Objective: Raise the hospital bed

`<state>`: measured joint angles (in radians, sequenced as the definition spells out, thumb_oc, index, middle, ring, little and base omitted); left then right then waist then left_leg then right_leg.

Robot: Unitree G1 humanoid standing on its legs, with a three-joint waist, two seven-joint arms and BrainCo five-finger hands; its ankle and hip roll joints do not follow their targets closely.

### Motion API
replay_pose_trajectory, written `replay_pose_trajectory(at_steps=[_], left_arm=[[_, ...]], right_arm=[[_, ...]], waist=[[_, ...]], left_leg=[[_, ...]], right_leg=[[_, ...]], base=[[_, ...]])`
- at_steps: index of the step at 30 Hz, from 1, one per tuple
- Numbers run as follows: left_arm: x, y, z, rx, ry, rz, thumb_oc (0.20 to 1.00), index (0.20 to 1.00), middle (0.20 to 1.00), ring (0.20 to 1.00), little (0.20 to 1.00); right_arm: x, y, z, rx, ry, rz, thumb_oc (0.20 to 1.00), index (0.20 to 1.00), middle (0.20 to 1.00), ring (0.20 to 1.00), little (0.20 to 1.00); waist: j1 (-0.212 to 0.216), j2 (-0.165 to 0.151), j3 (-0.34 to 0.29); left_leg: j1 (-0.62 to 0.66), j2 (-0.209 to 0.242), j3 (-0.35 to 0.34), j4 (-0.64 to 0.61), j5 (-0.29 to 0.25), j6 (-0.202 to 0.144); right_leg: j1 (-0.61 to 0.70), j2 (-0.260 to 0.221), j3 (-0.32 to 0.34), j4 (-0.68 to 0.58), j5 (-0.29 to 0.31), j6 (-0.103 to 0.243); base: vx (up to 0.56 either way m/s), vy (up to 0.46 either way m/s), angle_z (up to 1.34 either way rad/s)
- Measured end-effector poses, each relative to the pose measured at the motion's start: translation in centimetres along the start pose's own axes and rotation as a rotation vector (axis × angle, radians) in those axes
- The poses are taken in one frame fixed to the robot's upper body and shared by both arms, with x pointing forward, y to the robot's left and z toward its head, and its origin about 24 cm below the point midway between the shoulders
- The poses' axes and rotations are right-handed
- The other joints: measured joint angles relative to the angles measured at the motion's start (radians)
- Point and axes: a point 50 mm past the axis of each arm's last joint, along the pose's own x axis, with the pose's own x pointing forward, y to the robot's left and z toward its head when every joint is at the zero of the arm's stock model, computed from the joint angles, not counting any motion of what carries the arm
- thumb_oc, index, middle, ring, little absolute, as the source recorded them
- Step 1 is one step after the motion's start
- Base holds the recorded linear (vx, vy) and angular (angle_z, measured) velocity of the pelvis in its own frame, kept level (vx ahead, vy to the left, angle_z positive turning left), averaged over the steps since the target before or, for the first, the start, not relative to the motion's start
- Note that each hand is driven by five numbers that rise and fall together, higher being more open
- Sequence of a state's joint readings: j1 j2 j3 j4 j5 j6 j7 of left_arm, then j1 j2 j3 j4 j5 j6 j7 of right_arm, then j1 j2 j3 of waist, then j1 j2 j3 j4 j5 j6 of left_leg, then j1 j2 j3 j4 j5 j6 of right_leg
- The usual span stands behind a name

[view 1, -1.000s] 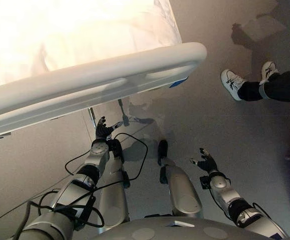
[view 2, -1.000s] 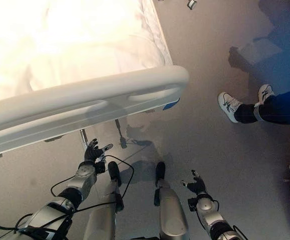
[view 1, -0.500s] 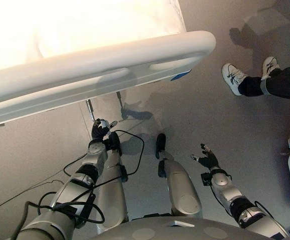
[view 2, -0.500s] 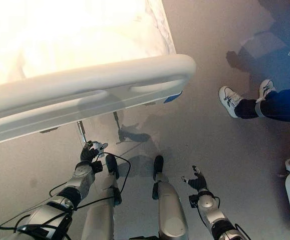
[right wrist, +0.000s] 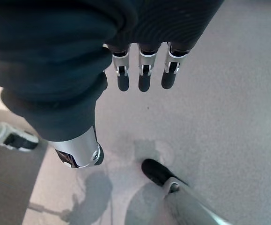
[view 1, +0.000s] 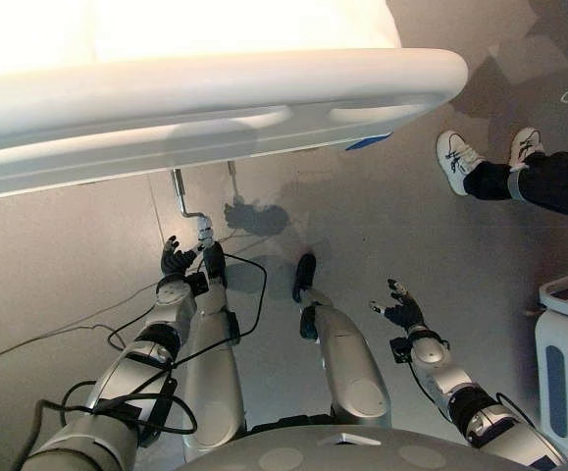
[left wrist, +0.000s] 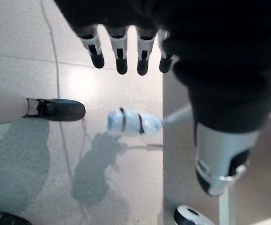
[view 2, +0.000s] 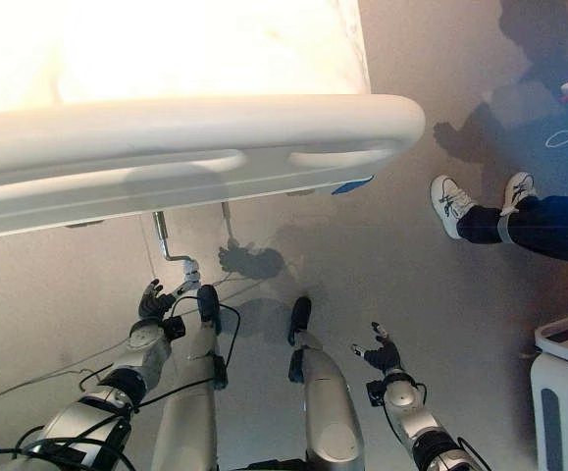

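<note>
We see the white bed footboard (view 1: 215,93) spanning from nine to two o'clock. Below it hangs the crank handle (view 1: 203,228), just beside our left hand (view 1: 174,261). Our right hand (view 1: 401,312) hovers at five o'clock, fingers relaxed. A person's shoes (view 1: 457,162) stand at three o'clock.

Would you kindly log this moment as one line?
left hand: open, beside crank handle | right hand: open, idle | bed footboard: above

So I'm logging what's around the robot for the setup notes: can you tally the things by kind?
Hospital bed: 1
Crank handle: 1
Robot hands, left hand and right hand: 2
Person standing by: 1
White cart: 1
Total: 6
</note>
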<state>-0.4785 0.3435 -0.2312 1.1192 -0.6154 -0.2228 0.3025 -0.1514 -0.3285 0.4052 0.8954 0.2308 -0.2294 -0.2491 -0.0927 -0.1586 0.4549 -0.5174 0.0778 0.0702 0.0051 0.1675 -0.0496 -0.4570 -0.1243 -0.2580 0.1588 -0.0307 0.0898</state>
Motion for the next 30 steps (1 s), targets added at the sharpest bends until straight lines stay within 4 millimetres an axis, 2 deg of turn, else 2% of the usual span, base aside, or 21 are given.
replay_pose_trajectory(at_steps=[4,9,17,20,26,30], left_arm=[[0.4,0.7,1.1,0.01,-0.029,0.016,1.0,1.0,1.0,1.0,1.0],[1.1,0.8,3.7,0.009,-0.093,0.021,1.0,1.0,1.0,1.0,1.0],[1.8,-0.3,8.3,0.002,-0.211,0.009,1.0,1.0,1.0,1.0,1.0],[1.8,-1.4,11.1,-0.016,-0.278,-0.008,1.0,1.0,1.0,1.0,1.0],[1.6,-2.5,14.0,-0.012,-0.351,-0.026,1.0,1.0,1.0,1.0,1.0],[1.6,-2.5,13.9,-0.014,-0.35,-0.025,1.0,1.0,1.0,1.0,1.0]], right_arm=[[0.1,0.1,0.5,0.016,-0.024,0.003,1.0,1.0,1.0,1.0,1.0],[0.1,0.2,0.8,0.026,-0.034,0.007,1.0,1.0,1.0,1.0,1.0],[0.1,0.7,2.4,0.046,-0.11,0.029,1.0,1.0,1.0,1.0,1.0],[0.1,0.9,3.5,0.069,-0.159,0.029,1.0,1.0,1.0,1.0,1.0],[0.1,1.0,4.7,0.086,-0.208,0.026,1.0,1.0,1.0,1.0,1.0],[0.2,1.0,4.7,0.087,-0.212,0.021,1.0,1.0,1.0,1.0,1.0]], waist=[[0.0,-0.017,0.017],[0.005,-0.047,0.039],[-0.009,-0.048,0.038],[-0.024,-0.047,0.038],[-0.036,-0.046,0.039],[-0.036,-0.046,0.039]], left_leg=[[-0.027,0.0,-0.026,0.002,0.008,-0.003],[-0.055,-0.002,-0.05,0.002,0.014,-0.005],[-0.136,-0.002,-0.062,-0.003,0.026,-0.005],[-0.188,0.0,-0.063,-0.003,0.036,-0.003],[-0.23,-0.004,-0.052,-0.011,0.042,0.001],[-0.233,-0.002,-0.048,-0.014,0.042,0.001]], right_leg=[[-0.003,0.003,-0.028,-0.008,0.0,0.0],[-0.012,0.008,-0.039,-0.02,0.003,-0.005],[-0.086,0.01,-0.048,-0.025,0.014,-0.013],[-0.14,0.011,-0.048,-0.022,0.022,-0.016],[-0.195,0.006,-0.038,-0.016,0.025,-0.015],[-0.201,0.006,-0.036,-0.016,0.025,-0.015]], base=[[0.0,-0.012,0.19],[0.01,0.0,0.13],[0.0,0.015,0.02],[0.0,0.0,0.0],[0.0,0.008,-0.04],[0.0,0.0,-0.01]])
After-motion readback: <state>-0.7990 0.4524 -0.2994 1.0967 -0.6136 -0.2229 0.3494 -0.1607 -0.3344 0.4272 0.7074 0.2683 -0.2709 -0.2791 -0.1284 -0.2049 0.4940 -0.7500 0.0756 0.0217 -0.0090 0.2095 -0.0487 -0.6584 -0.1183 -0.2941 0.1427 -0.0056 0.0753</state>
